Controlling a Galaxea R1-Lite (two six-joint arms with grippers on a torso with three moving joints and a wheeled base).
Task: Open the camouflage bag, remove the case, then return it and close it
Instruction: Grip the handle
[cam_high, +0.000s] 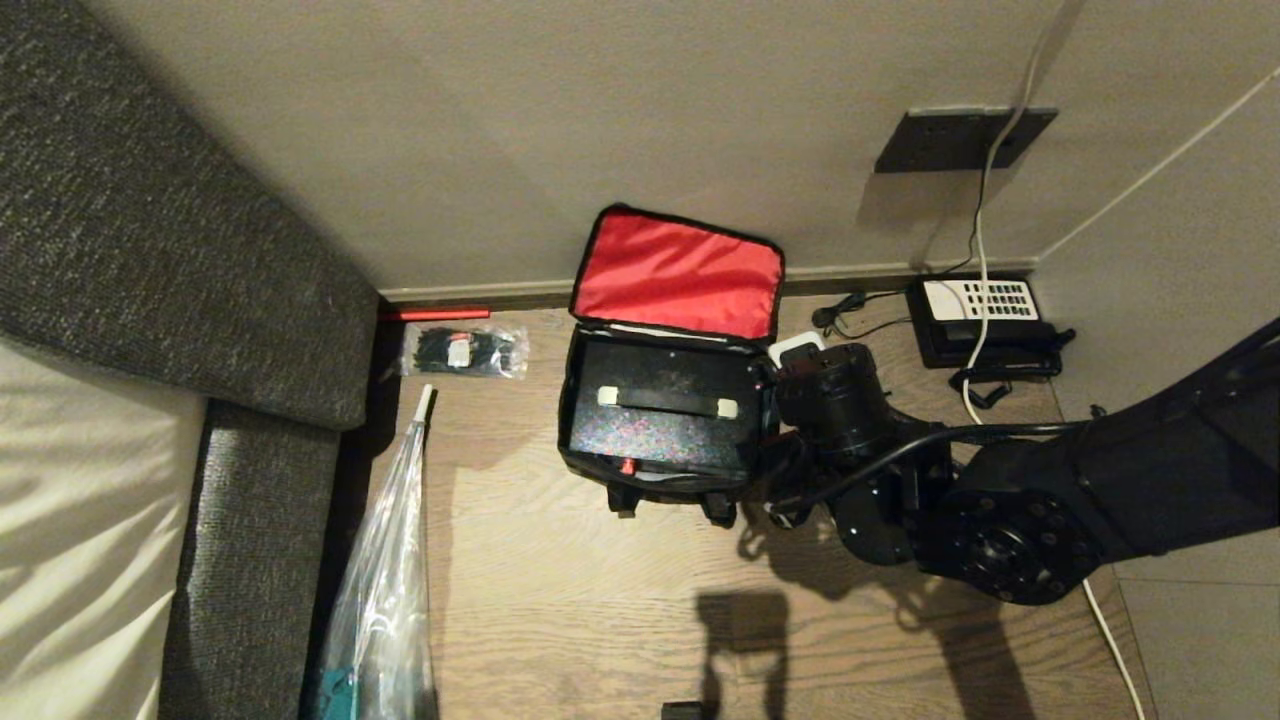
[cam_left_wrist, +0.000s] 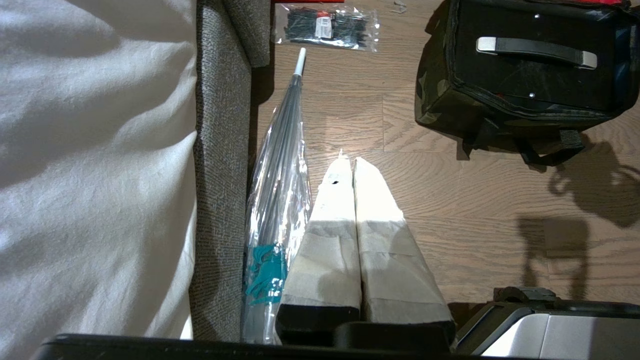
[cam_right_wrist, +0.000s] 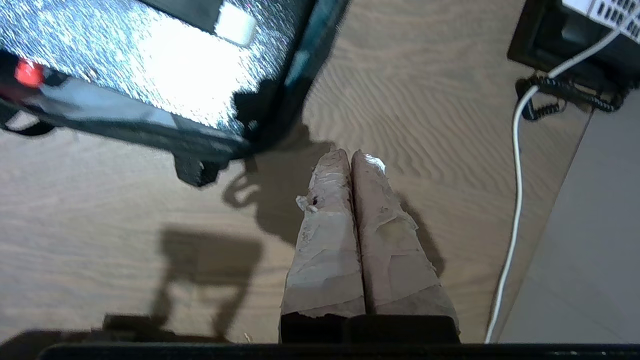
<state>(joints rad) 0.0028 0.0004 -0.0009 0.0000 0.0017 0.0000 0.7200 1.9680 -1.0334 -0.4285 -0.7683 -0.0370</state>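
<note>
The camouflage bag (cam_high: 660, 470), a boxy green-brown-black fabric holder, sits open on the wooden floor (cam_high: 560, 600) by the wall, red-lined lid (cam_high: 678, 275) propped up. Nearest, the left gripper (cam_left_wrist: 350, 167) hangs parked with taped fingers pressed together beside a clear plastic umbrella (cam_left_wrist: 280, 170). The right gripper (cam_right_wrist: 350, 160), fingers also pressed together and empty, hovers just beside the bag. Inside lies the black textured hard case (cam_high: 665, 415), handle (cam_high: 668, 402) up. Judging by this, either removal or closing comes next; I cannot tell which.

Right claw (cam_right_wrist: 351, 160) closed and empty, pointing down; left claw (cam_left_wrist: 348, 165) closed, parked.
</note>
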